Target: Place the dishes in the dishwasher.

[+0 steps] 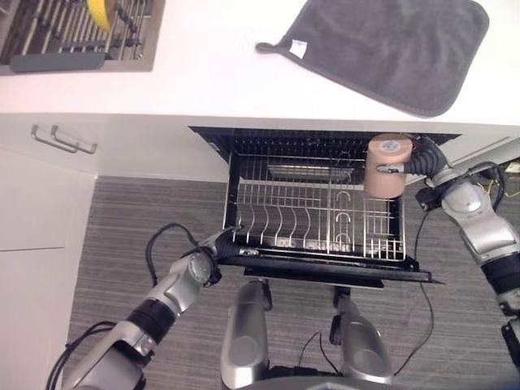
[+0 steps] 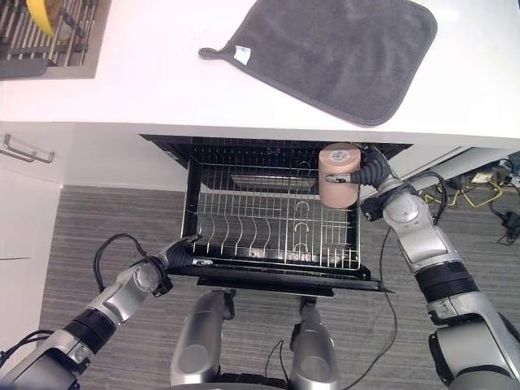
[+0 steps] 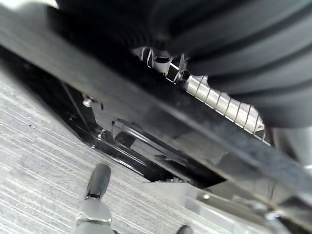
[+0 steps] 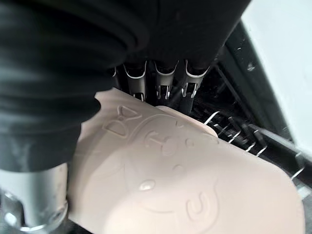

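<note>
The right robot hand (image 2: 366,172) has its fingers and thumb curled round a pale pink cup (image 2: 339,175), holding it above the right rear part of the dishwasher rack (image 2: 268,219). The rack is pulled out from under the white worktop (image 2: 162,73), on which a grey mat (image 2: 341,53) lies behind the rack.

The step in hand looks like setting the cup into the rack. To do it well, the cup should come down over the rack's right side, where the looped wires stand, clear of the plate tines toward the rack's left. Lowering it straight and letting go only once it bears on the wires would keep it from tipping.

The cup's long axis stands roughly upright over the rack, with a flat round end facing up; I judge that to be its base, so the mouth likely points down into the rack, though the mouth itself is hidden.

The left robot hand (image 1: 221,240) sits at the rack's front left corner; whether its fingers grip the frame cannot be told.
</note>
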You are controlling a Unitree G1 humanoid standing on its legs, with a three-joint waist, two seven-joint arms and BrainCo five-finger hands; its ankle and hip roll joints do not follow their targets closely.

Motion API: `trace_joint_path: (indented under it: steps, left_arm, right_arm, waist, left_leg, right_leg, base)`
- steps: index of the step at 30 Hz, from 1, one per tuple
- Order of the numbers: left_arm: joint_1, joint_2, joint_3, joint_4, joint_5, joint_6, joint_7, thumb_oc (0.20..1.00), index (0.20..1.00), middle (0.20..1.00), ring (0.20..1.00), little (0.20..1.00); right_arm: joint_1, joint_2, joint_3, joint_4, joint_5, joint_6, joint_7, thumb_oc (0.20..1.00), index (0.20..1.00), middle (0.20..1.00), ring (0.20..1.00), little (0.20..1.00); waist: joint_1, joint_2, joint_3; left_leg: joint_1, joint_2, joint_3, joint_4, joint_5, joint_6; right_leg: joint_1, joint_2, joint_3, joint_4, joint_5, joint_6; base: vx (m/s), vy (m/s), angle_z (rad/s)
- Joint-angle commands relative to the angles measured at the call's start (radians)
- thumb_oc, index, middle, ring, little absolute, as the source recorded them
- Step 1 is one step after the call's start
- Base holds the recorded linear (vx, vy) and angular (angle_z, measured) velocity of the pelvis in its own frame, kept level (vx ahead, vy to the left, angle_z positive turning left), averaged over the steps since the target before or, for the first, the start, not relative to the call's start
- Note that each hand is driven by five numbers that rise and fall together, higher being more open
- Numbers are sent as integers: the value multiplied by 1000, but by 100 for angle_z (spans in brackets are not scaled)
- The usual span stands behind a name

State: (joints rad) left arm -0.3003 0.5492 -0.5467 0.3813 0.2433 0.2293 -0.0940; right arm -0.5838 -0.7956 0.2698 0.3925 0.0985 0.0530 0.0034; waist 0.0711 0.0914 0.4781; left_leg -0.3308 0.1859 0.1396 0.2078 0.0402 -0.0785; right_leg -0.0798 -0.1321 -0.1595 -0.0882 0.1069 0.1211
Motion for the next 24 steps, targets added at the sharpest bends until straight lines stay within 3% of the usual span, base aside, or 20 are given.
trace_joint_path:
  steps: [1, 8, 24]
  left_arm:
    - [132, 64, -64, 44, -29, 13, -3, 1000, 1000, 1000, 1000, 1000]
    - [109, 78, -79, 19, -62, 2, 0, 1000, 1000, 1000, 1000, 1000]
    - [35, 53, -129, 27, -156, -13, 58, 1000, 1000, 1000, 1000, 1000]
  right_arm:
    - [-83, -50, 14, 46, 56, -36, -13, 200, 200, 200, 200, 200]
    - [-190, -56, 69, 242, 110, -18, 31, 200, 200, 200, 200, 200]
    - [-301, 48, 151, 589, 119, -9, 33, 200, 200, 200, 200, 200]
  waist:
    - [34, -63, -65]
    - [51, -50, -57]
    - [61, -14, -28]
  left_leg:
    - [-148, 64, -81, 91, 56, -101]
    - [-141, 48, -87, 70, 57, -97]
    - [-132, 17, -89, 48, 42, -79]
  right_leg:
    - [176, -72, -16, 1, -178, 66]
    - [153, -75, -24, 1, -166, 61]
    - [79, -92, -35, 3, -123, 45]
  base:
    - [-39, -3, 2]
    - [-28, 12, 8]
    - [-6, 6, 1]
